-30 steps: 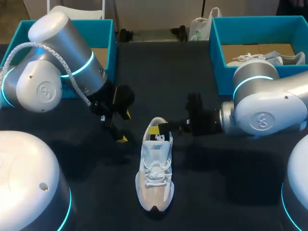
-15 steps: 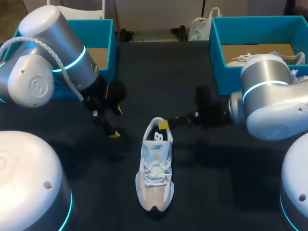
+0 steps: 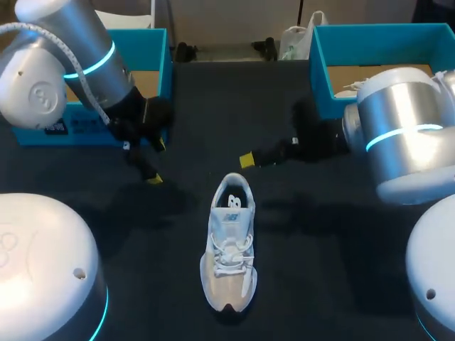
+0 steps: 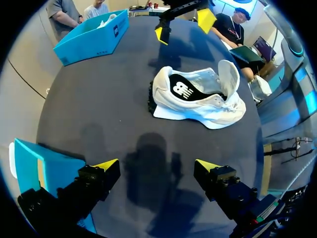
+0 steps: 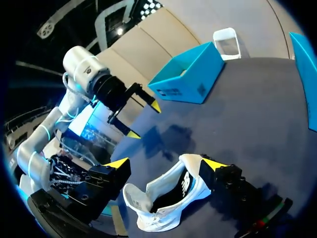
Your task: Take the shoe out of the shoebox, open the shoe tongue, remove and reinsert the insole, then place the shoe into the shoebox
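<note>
While the shoe [image 3: 229, 249] rests on the desk [image 3: 320, 270], the left pincer [image 4: 157, 165] and right pincer [image 5: 166, 164] both gape wide, empty.

Shoe [image 3: 229, 252] lay alone on desk [image 3: 320, 270], open room on both flanks, left fingers [image 3: 154, 179] and right fingers [image 3: 247, 160] stood clear beyond heel.

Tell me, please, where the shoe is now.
In the head view, the shoe stands on the table centrally, heel toward the right gripper, left gripper farther left.
</note>
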